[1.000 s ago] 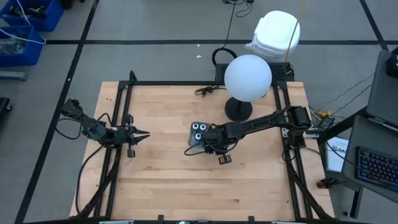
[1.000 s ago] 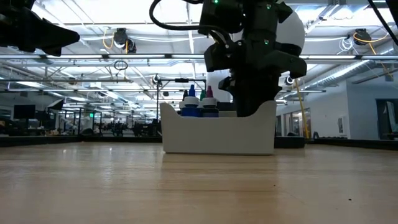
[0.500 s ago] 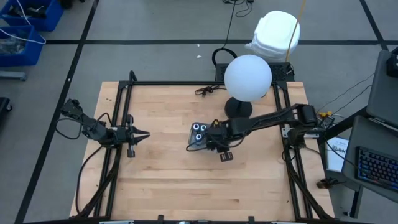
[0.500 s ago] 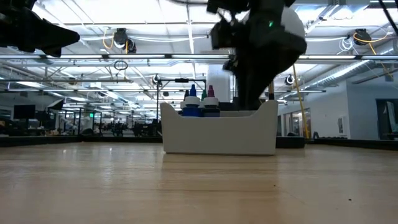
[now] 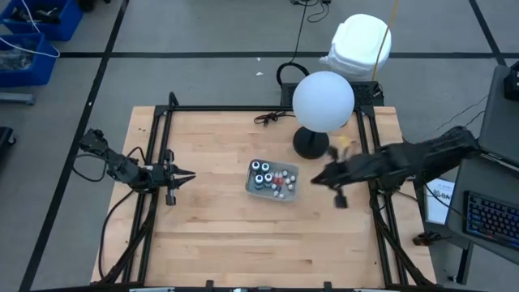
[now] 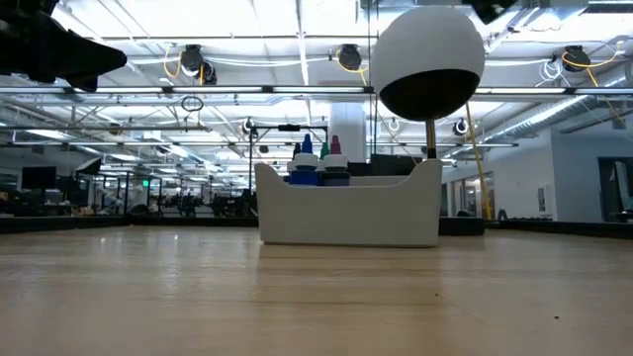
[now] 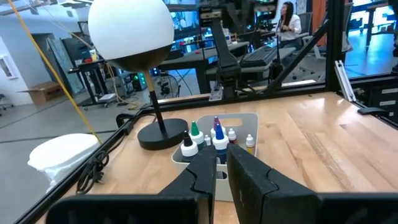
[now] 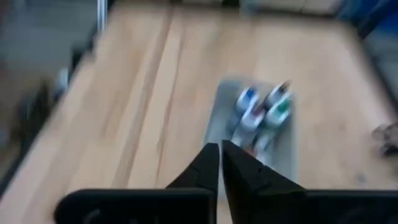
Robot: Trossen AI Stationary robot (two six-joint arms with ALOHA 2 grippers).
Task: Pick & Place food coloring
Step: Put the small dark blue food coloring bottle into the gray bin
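The food coloring (image 5: 272,178) is a cluster of small white-capped dropper bottles and larger bottles with pointed coloured tips standing in a light-grey rectangular tray (image 5: 250,188) at the middle of the table. They also show in the low view (image 6: 316,163) and the left wrist view (image 7: 214,134). My right gripper (image 5: 315,179) hangs in the air just right of the tray, shut and empty; its wrist view looks down on the bottles (image 8: 261,112). My left gripper (image 5: 190,174) waits near the table's left edge, slightly open, pointing at the tray.
A lamp with a white globe (image 5: 323,100) and a black round base (image 5: 310,143) stands just behind the tray, close to the right arm. A black cable (image 5: 272,118) lies at the far edge. Bare wood lies in front of the tray and to its left.
My right gripper has risen from over the tray's right part and drawn back toward the table's right edge, uncovering the bottles. The tray and bottles have stayed where they were.
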